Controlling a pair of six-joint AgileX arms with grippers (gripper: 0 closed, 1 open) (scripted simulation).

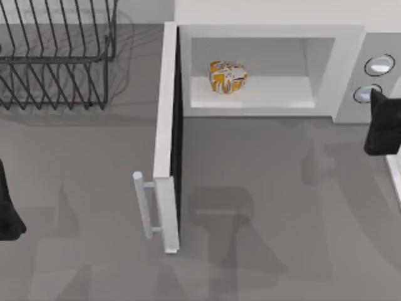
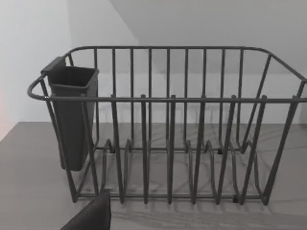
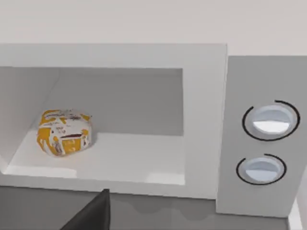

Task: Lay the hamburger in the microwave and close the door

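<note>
A smooth grey tabletop [image 1: 263, 207] backed by a plain pale wall carries everything here, with soft shadows of the arms falling across its middle. At the far side, toward the table's right, stands the large white box microwave [image 1: 269, 31], its pale cavity open to the front and a grey side panel with two round bluish dials [image 3: 268, 122] on its right. Inside that cavity, on the floor toward its left side and clear of the walls, sits the small lumpy hamburger [image 1: 227, 77] in white and orange-yellow wrapping; the right wrist view shows it [image 3: 64, 132] resting flat on the cavity floor, untouched. The tall flat white door [image 1: 168, 138] stands swung wide open, projecting from the cavity's left edge straight out toward the near side of the table, with its dark inner face turned to the right and its pale grey bar handle [image 1: 143, 204] on the outer, left face near the free end. To the door's left, at the far left of the table, is a black wire dish rack [image 2: 168, 143] with a dark rectangular cup [image 2: 72, 115] hung on one end. The left gripper [image 1: 7, 204] is at the table's left edge, well apart from the door; the right gripper [image 1: 383, 125] is at the right edge, just in front of the dial panel. I cannot tell whether either gripper's fingers are spread or pressed together.
</note>
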